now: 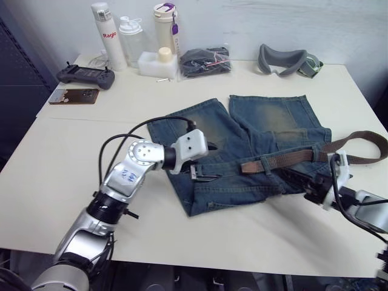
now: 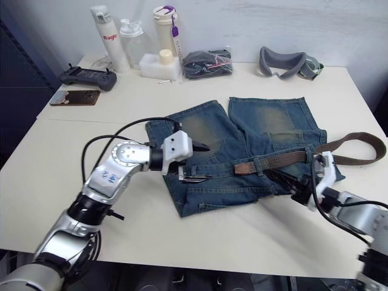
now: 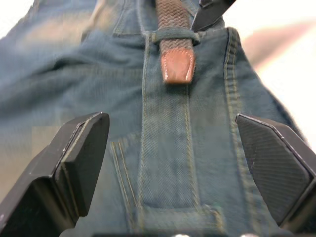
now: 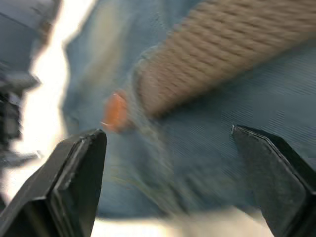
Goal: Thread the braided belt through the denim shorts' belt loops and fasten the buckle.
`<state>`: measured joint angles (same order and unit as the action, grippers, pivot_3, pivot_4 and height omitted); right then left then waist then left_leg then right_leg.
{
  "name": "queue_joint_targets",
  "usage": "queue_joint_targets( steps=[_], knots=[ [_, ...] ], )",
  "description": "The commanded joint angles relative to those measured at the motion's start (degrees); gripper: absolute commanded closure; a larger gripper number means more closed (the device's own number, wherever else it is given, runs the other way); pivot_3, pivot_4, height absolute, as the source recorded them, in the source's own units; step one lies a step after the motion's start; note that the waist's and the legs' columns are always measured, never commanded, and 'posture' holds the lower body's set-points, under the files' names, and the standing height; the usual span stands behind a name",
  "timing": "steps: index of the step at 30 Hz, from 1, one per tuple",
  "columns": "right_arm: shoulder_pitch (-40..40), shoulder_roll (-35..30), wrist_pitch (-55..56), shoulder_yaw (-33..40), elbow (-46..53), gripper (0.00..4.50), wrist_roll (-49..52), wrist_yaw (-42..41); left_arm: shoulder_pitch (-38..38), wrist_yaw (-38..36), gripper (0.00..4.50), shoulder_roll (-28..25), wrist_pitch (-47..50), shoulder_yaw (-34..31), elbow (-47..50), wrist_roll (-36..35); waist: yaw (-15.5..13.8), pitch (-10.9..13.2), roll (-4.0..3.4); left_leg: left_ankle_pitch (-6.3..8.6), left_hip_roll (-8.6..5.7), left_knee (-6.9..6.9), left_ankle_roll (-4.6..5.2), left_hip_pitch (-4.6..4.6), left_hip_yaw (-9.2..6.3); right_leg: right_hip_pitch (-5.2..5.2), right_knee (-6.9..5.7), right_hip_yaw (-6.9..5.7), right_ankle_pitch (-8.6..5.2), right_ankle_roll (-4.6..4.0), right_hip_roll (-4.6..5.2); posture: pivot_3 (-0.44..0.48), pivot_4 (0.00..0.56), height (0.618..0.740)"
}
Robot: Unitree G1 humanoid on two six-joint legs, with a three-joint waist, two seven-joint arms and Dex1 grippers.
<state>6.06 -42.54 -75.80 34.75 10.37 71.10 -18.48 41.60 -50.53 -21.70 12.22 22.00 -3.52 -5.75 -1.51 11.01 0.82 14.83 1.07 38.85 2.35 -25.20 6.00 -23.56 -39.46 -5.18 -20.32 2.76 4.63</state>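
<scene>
The denim shorts (image 1: 254, 148) lie flat near the middle of the surface (image 1: 73, 163), waistband toward the robot and legs pointing away, which puts the belt loops (image 3: 175, 35) within reach of both arms. The braided belt (image 1: 285, 159) runs along the right half of the waistband: its tan leather tip (image 3: 177, 66) has come through two loops and stops short of the fly, while the rest trails off the shorts to the right and curls back in a loose arc on the surface. The buckle cannot be made out. By this layout the threading looks partly done, with the left half of the waistband not yet reached.

The left gripper (image 1: 203, 167) sits low over the left part of the waistband, forearm bent across from the left and wrist turned toward the belt tip. Its fingers (image 3: 81, 163) are spread wide with only denim between them, holding nothing; it seems placed to take the tip as it advances. The right gripper (image 1: 315, 188) hovers low at the right edge of the shorts, just beside the belt. Its fingers (image 4: 74, 182) are also wide apart and empty, probably ready to feed the belt along.
</scene>
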Motion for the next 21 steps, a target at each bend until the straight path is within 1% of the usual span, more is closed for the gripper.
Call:
queue_joint_targets(
  steps=[1, 3, 6, 9, 11, 13, 15, 21],
  knots=[
    [-2.0, -3.6, 5.7, -0.4, 5.1, 0.08, -4.7, -5.1, 3.1, 2.1, 0.00, 4.2, -10.4, 1.3, -5.6, 3.9, 0.1, 0.0, 0.02, 0.02, 0.00, 0.00, 0.03, 0.00, 0.00, 0.00, 0.01, 0.00, 0.01, 0.01, 0.00, 0.000, 0.150, 0.683],
    [-2.3, -3.9, 7.3, 0.0, 5.5, 0.08, -5.7, -5.3, 4.4, 3.1, 0.00, 6.1, -15.5, 2.6, -9.7, 7.0, 0.3, 0.1, 0.10, 0.03, 0.02, 0.00, 0.05, 0.02, 0.02, 0.01, 0.00, 0.00, 0.02, 0.03, -0.04, 0.000, 0.150, 0.683],
    [-3.0, -3.8, 8.6, 0.1, 6.4, 0.08, -6.9, -5.2, 5.9, 4.5, 0.00, 7.0, -22.7, 5.1, -15.9, 12.3, 0.2, 0.1, 0.10, 0.01, 0.03, -0.01, 0.03, 0.05, 0.00, -0.01, -0.04, 0.00, 0.02, 0.04, -0.07, 0.000, 0.150, 0.683],
    [-3.6, -2.6, 9.1, 1.3, 7.8, 0.08, -6.2, -3.8, 8.2, 9.2, 0.00, 7.7, -30.4, 7.4, -23.2, 19.1, 0.1, 0.1, 0.11, 0.01, 0.03, -0.02, 0.01, 0.04, -0.01, -0.01, -0.05, -0.01, 0.02, 0.04, -0.07, 0.000, 0.150, 0.683],
    [-4.2, -2.3, 9.3, 2.0, 8.5, 0.08, -5.8, -3.2, 9.7, 12.1, 0.00, 8.5, -33.2, 7.5, -26.7, 21.7, 0.0, 0.1, 0.14, 0.01, 0.03, 0.00, 0.03, 0.01, -0.01, -0.01, -0.02, -0.01, 0.02, 0.04, -0.06, 0.000, 0.150, 0.683],
    [-5.3, -2.3, 9.5, 2.2, 9.2, 0.08, -6.1, -2.8, 10.7, 13.6, 0.00, 9.5, -34.9, 6.8, -28.2, 22.2, -0.1, 0.1, 0.14, 0.05, 0.03, 0.00, 0.09, -0.01, -0.02, 0.00, 0.02, -0.01, 0.04, 0.07, -0.03, 0.000, 0.150, 0.683],
    [-6.9, -2.2, 9.8, 2.9, 9.2, 0.08, -6.6, -2.6, 11.1, 14.4, 0.00, 11.1, -34.9, 5.0, -28.1, 20.6, -0.1, 0.1, 0.14, 0.07, 0.01, 0.01, 0.12, -0.05, -0.03, 0.00, 0.05, -0.02, 0.05, 0.10, 0.01, 0.000, 0.150, 0.683],
    [-9.0, -2.0, 9.7, 5.3, 8.8, 0.08, -5.6, -1.4, 10.6, 14.6, 0.00, 12.1, -38.4, 3.6, -28.2, 20.5, 0.1, 0.1, 0.14, 0.07, 0.01, 0.00, 0.12, -0.07, -0.03, -0.01, 0.10, -0.04, 0.04, 0.11, 0.00, 0.000, 0.150, 0.683]
  ],
)
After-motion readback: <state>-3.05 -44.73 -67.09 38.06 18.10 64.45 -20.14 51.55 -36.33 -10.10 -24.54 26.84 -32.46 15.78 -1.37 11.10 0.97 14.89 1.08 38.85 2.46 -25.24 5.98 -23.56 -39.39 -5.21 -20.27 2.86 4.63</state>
